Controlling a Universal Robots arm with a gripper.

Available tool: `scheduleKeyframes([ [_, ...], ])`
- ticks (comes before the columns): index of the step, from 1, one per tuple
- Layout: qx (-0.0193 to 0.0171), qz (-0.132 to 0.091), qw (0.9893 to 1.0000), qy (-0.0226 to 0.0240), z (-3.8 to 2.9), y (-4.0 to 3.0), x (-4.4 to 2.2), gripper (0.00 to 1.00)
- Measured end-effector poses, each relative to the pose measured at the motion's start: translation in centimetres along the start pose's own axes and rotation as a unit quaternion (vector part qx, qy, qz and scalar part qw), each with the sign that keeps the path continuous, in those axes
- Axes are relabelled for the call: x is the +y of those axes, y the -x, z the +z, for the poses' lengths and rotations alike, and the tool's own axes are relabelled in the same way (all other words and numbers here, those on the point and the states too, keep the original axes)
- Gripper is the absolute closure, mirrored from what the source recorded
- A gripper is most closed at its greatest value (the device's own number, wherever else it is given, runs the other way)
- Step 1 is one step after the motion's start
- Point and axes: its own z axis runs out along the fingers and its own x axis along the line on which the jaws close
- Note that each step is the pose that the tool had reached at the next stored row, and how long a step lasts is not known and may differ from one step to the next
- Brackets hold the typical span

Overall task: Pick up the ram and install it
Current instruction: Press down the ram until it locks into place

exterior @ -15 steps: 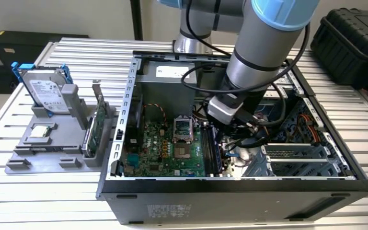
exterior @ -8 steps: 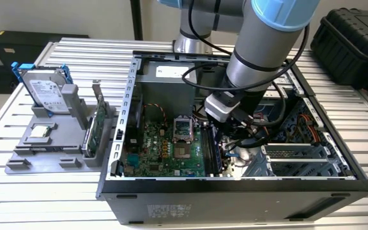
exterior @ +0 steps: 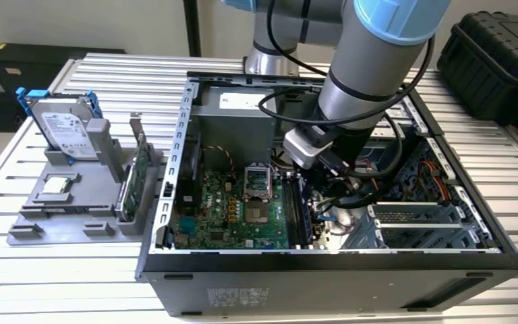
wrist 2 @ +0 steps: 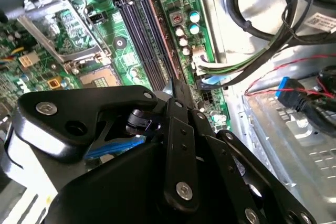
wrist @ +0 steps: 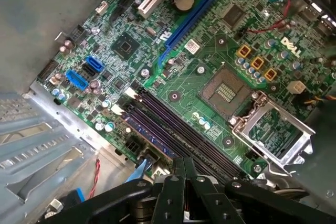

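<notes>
In both wrist views the gripper's [wrist 2: 176,85] black linkage covers the near ends of the memory slots [wrist 2: 149,40], and the fingertips there are too hidden to judge their spacing.

A ribbed, slatted aluminium table [exterior: 106,71] carries most things in the exterior view; an open black computer case [exterior: 331,283] lies on its side across the middle and the exterior view's right, its motherboard facing up; a grey parts holder [exterior: 61,226] rests directly on the slats at the exterior view's left, just beside the case. The robot arm's base [exterior: 272,62] stands on the table behind the case; a black hard-shell case [exterior: 498,61] sits at the far corner on the exterior view's right.
</notes>
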Motion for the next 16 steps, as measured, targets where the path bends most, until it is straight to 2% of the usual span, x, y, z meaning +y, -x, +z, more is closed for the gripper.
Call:
scheduleKeyframes([
  [4, -0.0013, 0.027, 0.9996, -0.0011, 0.04, 0.0, 0.0, 1.0],
  [8, -0.0027, 0.055, 0.9985, -0.0023, 0.11, 0.0, 0.0, 1.0],
  [11, -0.0037, 0.076, 0.9971, -0.0031, 0.16, 0.0, 0.0, 1.0],
  [16, -0.0054, 0.111, 0.9938, -0.0046, 0.25, 0.0, 0.0, 1.0],
])
